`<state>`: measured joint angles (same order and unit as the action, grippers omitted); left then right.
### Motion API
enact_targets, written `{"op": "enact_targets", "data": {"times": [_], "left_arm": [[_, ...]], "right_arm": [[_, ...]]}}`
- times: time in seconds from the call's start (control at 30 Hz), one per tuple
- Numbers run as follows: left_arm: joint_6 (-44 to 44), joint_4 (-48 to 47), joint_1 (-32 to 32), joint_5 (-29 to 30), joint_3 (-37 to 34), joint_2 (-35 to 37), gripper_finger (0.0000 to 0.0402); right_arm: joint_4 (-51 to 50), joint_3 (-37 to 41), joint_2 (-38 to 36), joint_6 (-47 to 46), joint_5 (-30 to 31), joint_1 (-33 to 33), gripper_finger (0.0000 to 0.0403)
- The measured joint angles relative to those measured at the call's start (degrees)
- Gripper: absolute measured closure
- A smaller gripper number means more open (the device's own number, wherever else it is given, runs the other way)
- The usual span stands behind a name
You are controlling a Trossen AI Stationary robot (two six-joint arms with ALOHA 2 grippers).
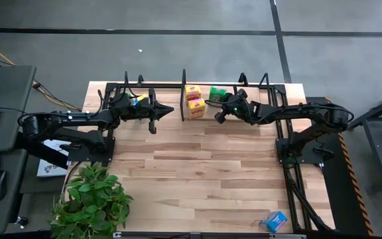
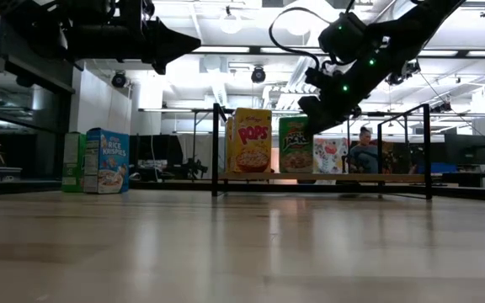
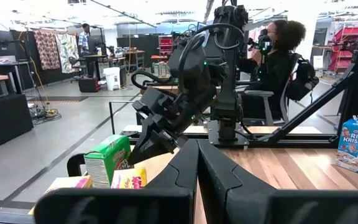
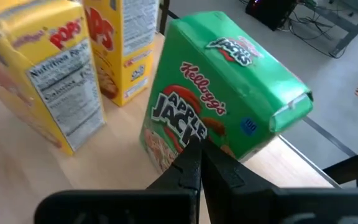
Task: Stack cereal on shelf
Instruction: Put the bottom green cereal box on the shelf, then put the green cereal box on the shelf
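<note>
Nearest the low camera, bare striped wooden tabletop (image 1: pixel 211 172) is seen, with one small blue cardboard cereal box (image 1: pixel 274 221) left well apart at its front edge. Further back, on the light board of the black tube-framed shelf (image 1: pixel 164 87), two yellow-orange cardboard boxes (image 1: pixel 193 101) stand together, a green cardboard box (image 4: pixel 219 109) just beside them. The right gripper (image 4: pixel 197 163) is seen with fingers closed together, empty, its tips against or just short of the green box; contact cannot be settled. Any nudge should be made low and gently, lest the box be toppled. The left gripper (image 3: pixel 196 163), likewise closed and empty, hovers beside the shelf. Remaining boxes are largely hidden overhead
</note>
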<state>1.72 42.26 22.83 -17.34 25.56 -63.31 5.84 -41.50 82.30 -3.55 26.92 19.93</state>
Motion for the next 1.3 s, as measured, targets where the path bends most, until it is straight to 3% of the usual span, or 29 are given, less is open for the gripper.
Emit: {"op": "enact_targets", "data": {"times": [0.23, 0.43, 0.6, 0.7, 0.9, 1.03, 1.13, 1.3], "left_arm": [[0.00, -0.08, 0.00, 0.00, 0.00, 0.00, 0.0402], [0.00, -0.51, 0.00, 0.00, 0.00, 0.00, 0.0401], [0.00, -0.84, 0.01, 0.00, 0.00, 0.00, 0.0402], [0.00, -0.90, 0.00, 0.00, 0.00, 0.00, 0.0401], [-0.13, -0.90, 0.00, 0.00, 0.00, 0.00, 0.0402], [-2.50, -0.90, 0.00, 0.00, 0.00, 0.00, 0.0401], [-4.36, -0.68, 0.00, 0.06, 0.00, 0.00, 0.0401], [-4.66, 0.06, -0.31, 8.00, 0.02, 0.00, 0.0378]], "right_arm": [[-0.42, 0.00, 0.00, 0.93, -1.16, -0.02, 0.0403], [-2.50, 0.00, -3.78, 0.79, -12.70, -2.45, 0.0403], [-5.80, 0.00, -12.56, -1.41, -21.79, -7.14, 0.0403], [-6.74, 0.00, -18.35, -1.39, -23.69, -11.20, 0.0403], [-4.62, 3.26, -24.66, 1.03, -17.84, -19.68, 0.0403], [4.20, 9.16, -24.96, 4.07, -11.60, -23.31, 0.0403], [13.59, 13.06, -24.94, 6.35, -10.25, -23.96, 0.0403], [22.93, 15.34, -24.94, 11.24, -10.43, -23.68, 0.0402]]}}
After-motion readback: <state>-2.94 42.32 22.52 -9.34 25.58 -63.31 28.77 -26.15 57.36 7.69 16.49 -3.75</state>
